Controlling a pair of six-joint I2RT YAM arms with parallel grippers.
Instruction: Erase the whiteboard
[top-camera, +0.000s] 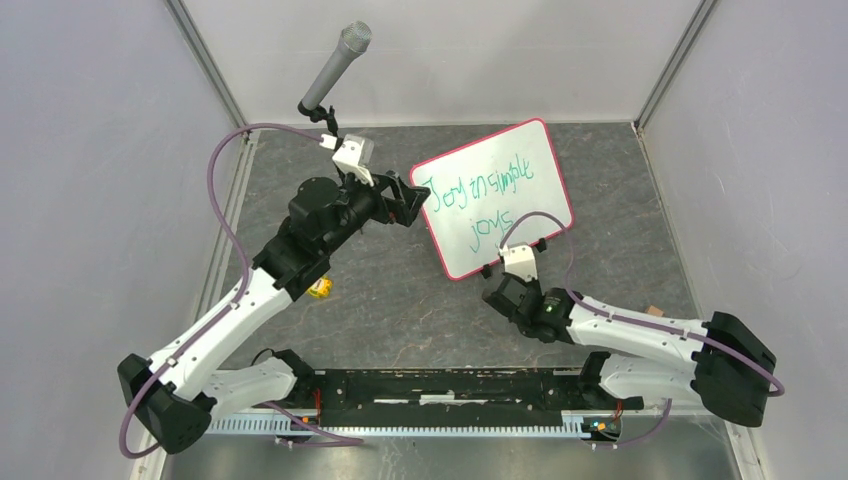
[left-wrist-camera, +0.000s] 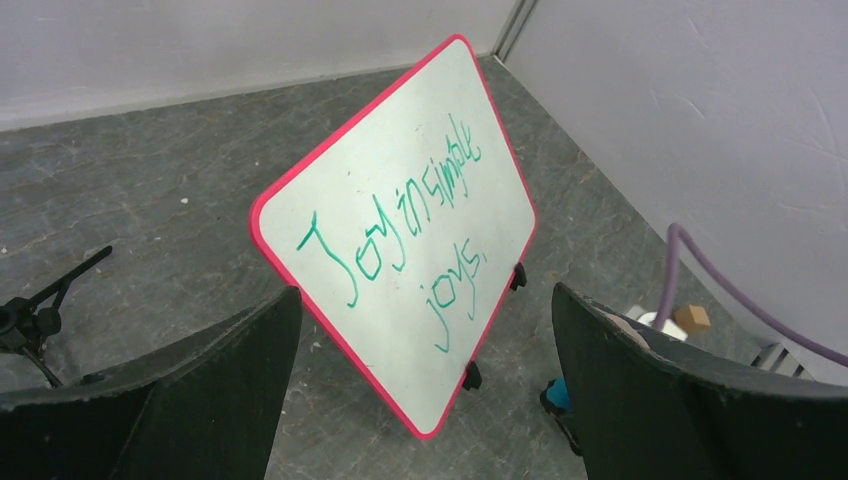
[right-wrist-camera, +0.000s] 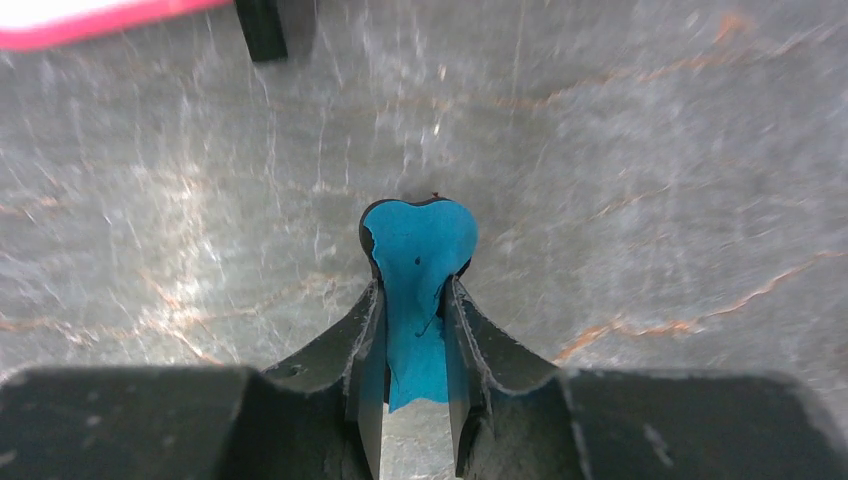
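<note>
1. Well, from above, the whiteboard (top-camera: 495, 195) stands tilted near the back wall, its green writing all there. The left gripper (top-camera: 418, 200) hangs just beside its left edge, fingers spread wide. The right gripper (top-camera: 492, 283) sits low, just in front of its near edge; its wrist hides whatever it holds.
2. From the left wrist, the whiteboard (left-wrist-camera: 400, 230) fills the gap in the spread left gripper (left-wrist-camera: 425, 300). A blue pad (left-wrist-camera: 557, 393) peeps out near its lower corner, mostly cut off. I'd brace that left edge so wiping can't push the board over.
3. From the right wrist, the right gripper (right-wrist-camera: 414, 290) pinches the blue pad (right-wrist-camera: 418, 245), which bulges past the tips. Only a sliver of the whiteboard (right-wrist-camera: 100, 25) and one black foot (right-wrist-camera: 262, 28) show above. I'd squeeze firmly, lift, then press the pad flat on the writing; foam or felt, I cannot tell
</note>
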